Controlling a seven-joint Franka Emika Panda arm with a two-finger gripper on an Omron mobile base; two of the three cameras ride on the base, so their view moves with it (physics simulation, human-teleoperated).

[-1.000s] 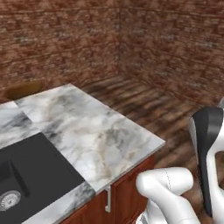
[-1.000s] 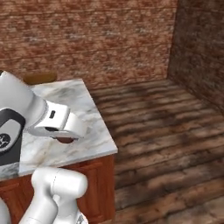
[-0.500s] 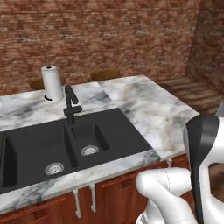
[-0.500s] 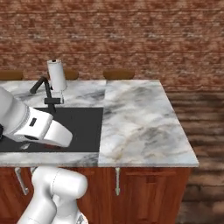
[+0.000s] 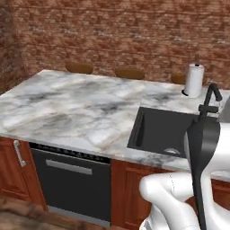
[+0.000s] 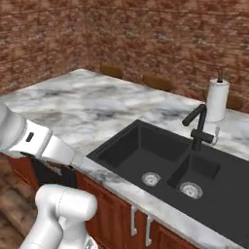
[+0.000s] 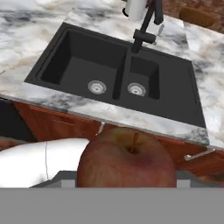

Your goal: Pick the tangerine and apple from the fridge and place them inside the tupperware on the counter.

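One apple [image 7: 127, 159]. One counter [image 5: 76, 108], marbled. One black sink [image 6: 170, 163] with two basins and two drains. One black faucet [image 6: 197, 127]. One paper towel roll [image 6: 217, 99]. Four brown chair backs [image 5: 129, 72] beyond the counter. One black dishwasher front [image 5: 72, 179] under the counter.

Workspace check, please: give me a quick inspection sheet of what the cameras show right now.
Surface: marbled counter with a black double sink set in.
Job's things: apple close before the hand camera, stem up; whether it is gripped cannot be told.
Clutter: paper towel roll, black faucet.
Gripper: fingertips hidden.
Cables: nothing seen.
Surroundings: brick walls, red-brown cabinets, dishwasher front.
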